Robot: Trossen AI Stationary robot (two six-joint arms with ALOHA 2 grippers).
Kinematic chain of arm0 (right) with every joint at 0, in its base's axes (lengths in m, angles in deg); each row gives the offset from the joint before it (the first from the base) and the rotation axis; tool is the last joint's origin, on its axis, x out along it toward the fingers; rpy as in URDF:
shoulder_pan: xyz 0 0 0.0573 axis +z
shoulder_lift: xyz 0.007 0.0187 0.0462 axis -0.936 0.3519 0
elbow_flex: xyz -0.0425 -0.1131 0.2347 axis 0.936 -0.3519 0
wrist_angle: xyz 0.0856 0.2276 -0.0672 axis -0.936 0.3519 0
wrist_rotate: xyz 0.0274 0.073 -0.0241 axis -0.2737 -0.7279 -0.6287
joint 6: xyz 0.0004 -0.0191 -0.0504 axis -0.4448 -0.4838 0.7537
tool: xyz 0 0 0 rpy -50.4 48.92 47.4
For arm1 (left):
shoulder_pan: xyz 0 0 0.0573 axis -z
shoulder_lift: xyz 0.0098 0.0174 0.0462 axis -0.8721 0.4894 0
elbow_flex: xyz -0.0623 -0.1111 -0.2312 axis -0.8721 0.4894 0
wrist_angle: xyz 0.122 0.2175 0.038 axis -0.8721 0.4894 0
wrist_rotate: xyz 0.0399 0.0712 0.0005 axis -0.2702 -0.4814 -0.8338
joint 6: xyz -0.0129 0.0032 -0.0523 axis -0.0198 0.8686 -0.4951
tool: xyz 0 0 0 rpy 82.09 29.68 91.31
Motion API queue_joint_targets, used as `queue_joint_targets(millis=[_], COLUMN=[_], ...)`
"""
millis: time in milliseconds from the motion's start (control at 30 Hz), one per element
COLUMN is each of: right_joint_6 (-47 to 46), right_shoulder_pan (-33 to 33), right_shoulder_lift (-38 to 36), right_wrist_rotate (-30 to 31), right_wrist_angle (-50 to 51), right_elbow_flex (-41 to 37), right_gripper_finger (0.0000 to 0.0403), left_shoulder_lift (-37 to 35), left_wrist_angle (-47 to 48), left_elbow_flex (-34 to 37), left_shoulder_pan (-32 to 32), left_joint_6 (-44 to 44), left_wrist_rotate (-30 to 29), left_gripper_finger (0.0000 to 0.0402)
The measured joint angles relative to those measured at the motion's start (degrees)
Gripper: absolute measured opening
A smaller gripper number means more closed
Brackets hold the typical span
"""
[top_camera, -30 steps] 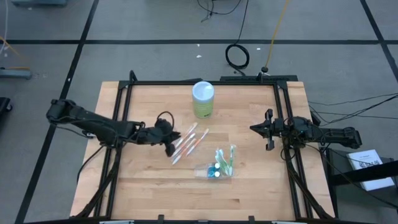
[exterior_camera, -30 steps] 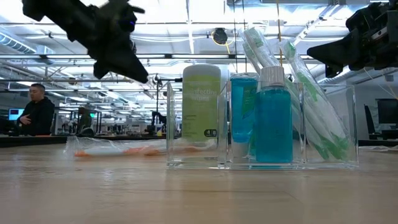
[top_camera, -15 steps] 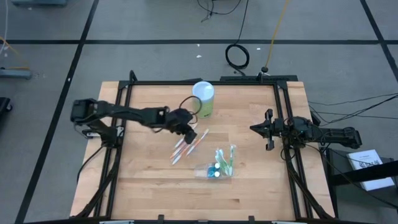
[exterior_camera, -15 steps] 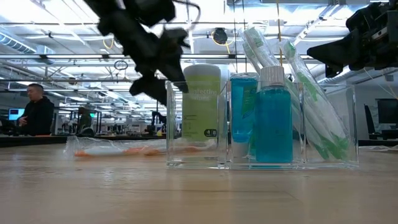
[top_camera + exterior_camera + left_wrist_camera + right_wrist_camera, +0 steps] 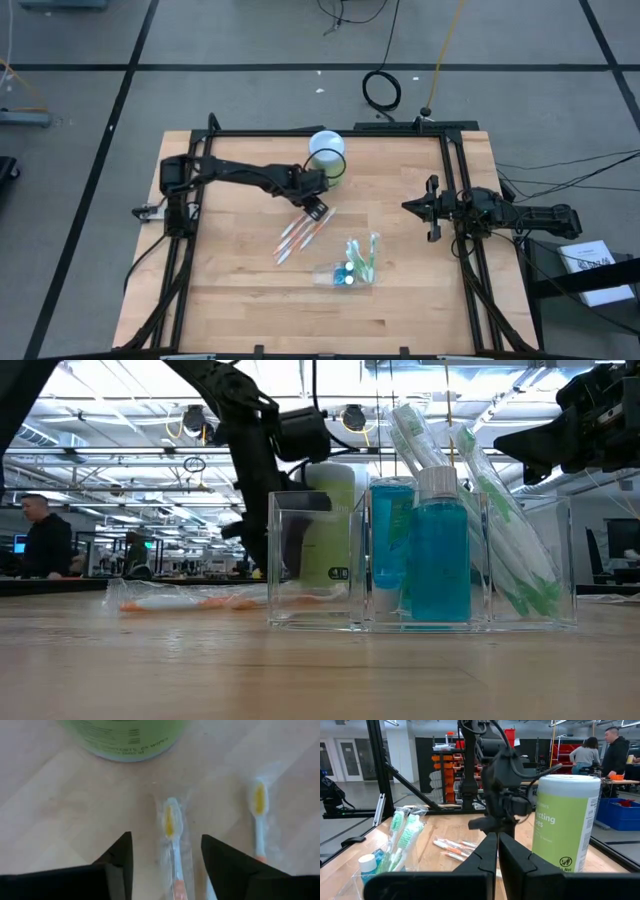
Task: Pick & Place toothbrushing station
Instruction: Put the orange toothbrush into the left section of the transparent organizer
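Several wrapped toothbrushes with orange handles lie flat on the wooden table, near its middle. My left gripper hangs over their far ends, tipped steeply down and open. In the left wrist view its two fingers stand on either side of one toothbrush's yellow-bristled head, with my left gripper clear of it. A second head lies beside it. A clear organizer holds green toothbrushes and blue bottles. My right gripper rests shut at the table's right side.
A green wipes canister stands upright just beyond my left gripper, close to the toothbrush heads. The clear organizer stands near the table's front. Black frame rails run along the table's sides. People stand in the room behind.
My left gripper has swung from the toothbrushes' near-left ends toward the table's right and far edge, sunk, and tipped further down over their heads by the canister. Its fingers have opened. The toothbrushes have not moved.
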Motion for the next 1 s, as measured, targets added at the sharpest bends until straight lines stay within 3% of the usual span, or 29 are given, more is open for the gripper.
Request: queue_joint_targets(millis=[167,633,1000], right_joint_6=[0.01,0.02,0.00], right_shoulder_pan=[-0.01,0.00,0.00], right_shoulder_lift=[0.00,0.00,-0.02], right_wrist_rotate=[-0.01,-0.02,0.00], right_wrist_angle=[0.01,0.01,0.01], right_elbow_flex=[0.00,0.01,-0.01], right_gripper_finger=[0.0007,0.0008,0.0007], left_shoulder_lift=[1.76,5.14,2.92], left_wrist_angle=[-1.32,-4.41,-3.34], left_elbow_flex=[-0.18,-0.18,0.12], left_shoulder_pan=[-0.05,-0.41,-0.36], left_joint_6=[0.73,2.17,3.93], left_wrist_rotate=[0.15,-1.38,-0.76], left_gripper_finger=[0.0150,0.0133,0.0008])
